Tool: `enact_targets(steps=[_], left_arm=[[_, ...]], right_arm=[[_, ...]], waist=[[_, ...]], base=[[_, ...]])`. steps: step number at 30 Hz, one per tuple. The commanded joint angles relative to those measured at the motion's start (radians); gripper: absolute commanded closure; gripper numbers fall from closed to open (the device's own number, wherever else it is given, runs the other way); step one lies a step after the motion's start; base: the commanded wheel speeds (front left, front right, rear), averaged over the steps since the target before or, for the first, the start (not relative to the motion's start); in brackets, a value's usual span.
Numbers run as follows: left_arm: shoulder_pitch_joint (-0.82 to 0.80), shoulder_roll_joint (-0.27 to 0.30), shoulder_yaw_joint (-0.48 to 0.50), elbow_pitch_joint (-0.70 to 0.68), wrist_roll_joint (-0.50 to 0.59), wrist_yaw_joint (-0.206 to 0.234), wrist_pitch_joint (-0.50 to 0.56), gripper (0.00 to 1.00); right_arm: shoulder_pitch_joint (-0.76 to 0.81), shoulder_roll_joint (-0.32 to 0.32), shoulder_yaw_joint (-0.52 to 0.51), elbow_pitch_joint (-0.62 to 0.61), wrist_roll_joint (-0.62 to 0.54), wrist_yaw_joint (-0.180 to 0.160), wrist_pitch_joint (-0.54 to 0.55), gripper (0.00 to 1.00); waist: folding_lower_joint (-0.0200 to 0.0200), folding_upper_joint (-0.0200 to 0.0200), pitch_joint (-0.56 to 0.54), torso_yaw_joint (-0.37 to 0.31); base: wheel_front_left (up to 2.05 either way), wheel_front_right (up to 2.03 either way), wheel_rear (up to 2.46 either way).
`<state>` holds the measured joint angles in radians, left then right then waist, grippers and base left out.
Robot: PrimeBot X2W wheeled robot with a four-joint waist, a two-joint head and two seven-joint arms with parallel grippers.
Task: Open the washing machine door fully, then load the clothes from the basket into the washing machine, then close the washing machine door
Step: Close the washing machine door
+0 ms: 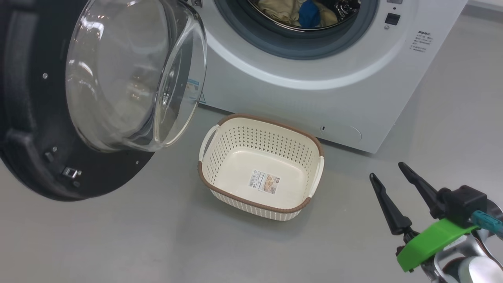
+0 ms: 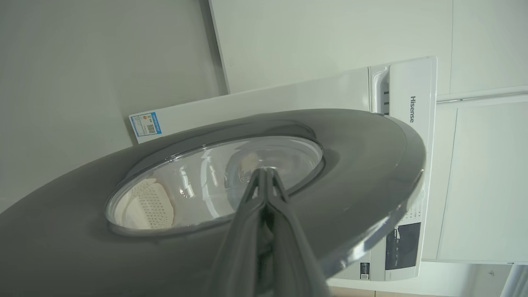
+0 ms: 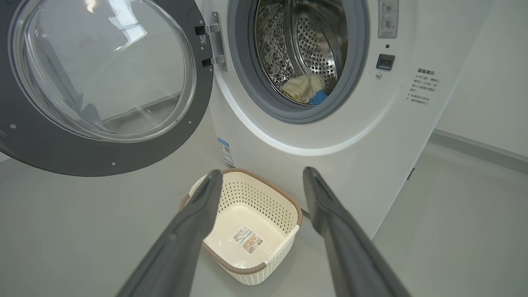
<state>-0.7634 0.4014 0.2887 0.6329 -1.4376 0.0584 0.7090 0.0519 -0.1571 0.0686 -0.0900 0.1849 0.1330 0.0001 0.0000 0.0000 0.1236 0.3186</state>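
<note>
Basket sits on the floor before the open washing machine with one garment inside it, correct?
No: the basket is empty but for its label, as the head view shows; the clothes lie in the drum. It does sit on the floor before the open washing machine.

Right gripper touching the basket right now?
Apart. The head view shows a strip of bare grey floor between the open right gripper and the basket, so the gap is plain.
</note>
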Motion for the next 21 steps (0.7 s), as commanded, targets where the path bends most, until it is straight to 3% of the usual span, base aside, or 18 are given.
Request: enact_targets(steps=[1, 21], left_arm=[[-0.008, 0.039, 0.019, -0.051, -0.014, -0.003, 0.025, 1.00], [0.096, -0.051, -0.047, -0.304, -0.111, -0.015, 0.237, 1.00]], right_arm=[[-0.046, -0.020, 0.013, -0.032, 0.006, -0.002, -0.004, 0.00], [-0.053, -0.022, 0.022, -0.029, 0.008, -0.002, -0.004, 0.00]], waist=[[0.0000, 0.0000, 0.001, 0.001], [0.0000, 0.0000, 0.002, -0.027]], base=[[0.00, 0.00, 0.00], [0.00, 0.00, 0.00]])
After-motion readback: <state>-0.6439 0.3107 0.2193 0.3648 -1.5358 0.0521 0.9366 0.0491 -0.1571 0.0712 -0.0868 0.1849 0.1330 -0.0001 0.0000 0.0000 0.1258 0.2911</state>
